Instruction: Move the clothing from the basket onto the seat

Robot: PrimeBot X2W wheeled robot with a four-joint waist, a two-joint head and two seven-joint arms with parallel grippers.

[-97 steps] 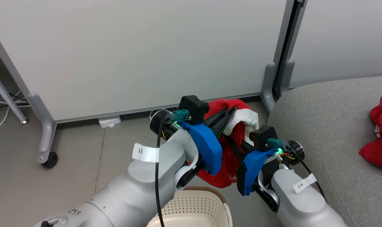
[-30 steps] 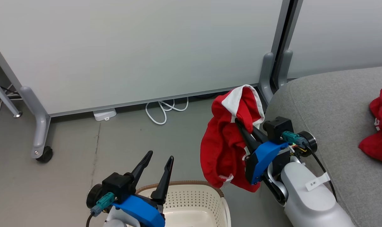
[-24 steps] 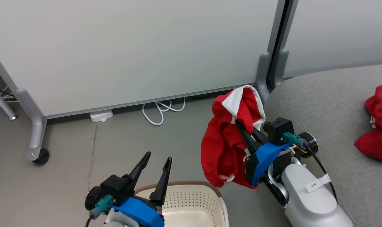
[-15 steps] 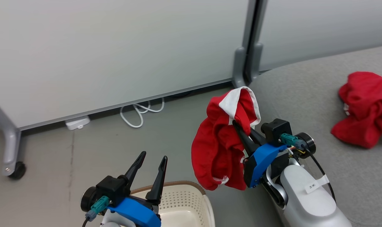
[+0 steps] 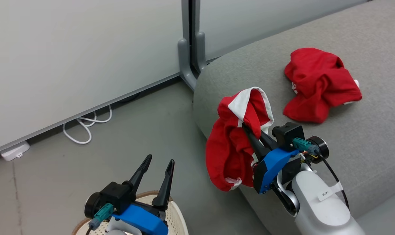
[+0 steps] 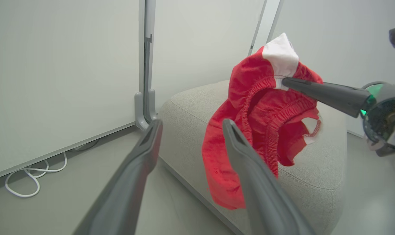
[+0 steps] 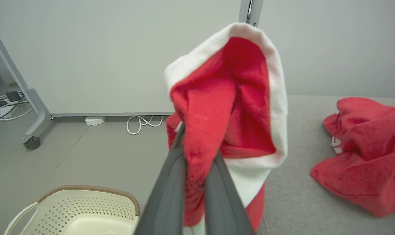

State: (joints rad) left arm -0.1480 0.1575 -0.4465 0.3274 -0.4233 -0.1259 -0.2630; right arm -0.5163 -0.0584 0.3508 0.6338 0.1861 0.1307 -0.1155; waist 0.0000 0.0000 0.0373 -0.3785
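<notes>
Found one red garment [image 5: 318,83] already lying crumpled on the seat [image 5: 363,140]. Pinched a second red garment [image 5: 230,153] between the closed fingers of the right gripper [image 5: 246,128], hanging in the air at the seat's near corner, clear of the basket [image 7: 86,188]. Held the left gripper [image 5: 160,160] spread wide and empty above the basket rim. Saw no red in the visible part of the basket; could not see the rest. Judged remaining: carrying over the seat, letting go.
</notes>
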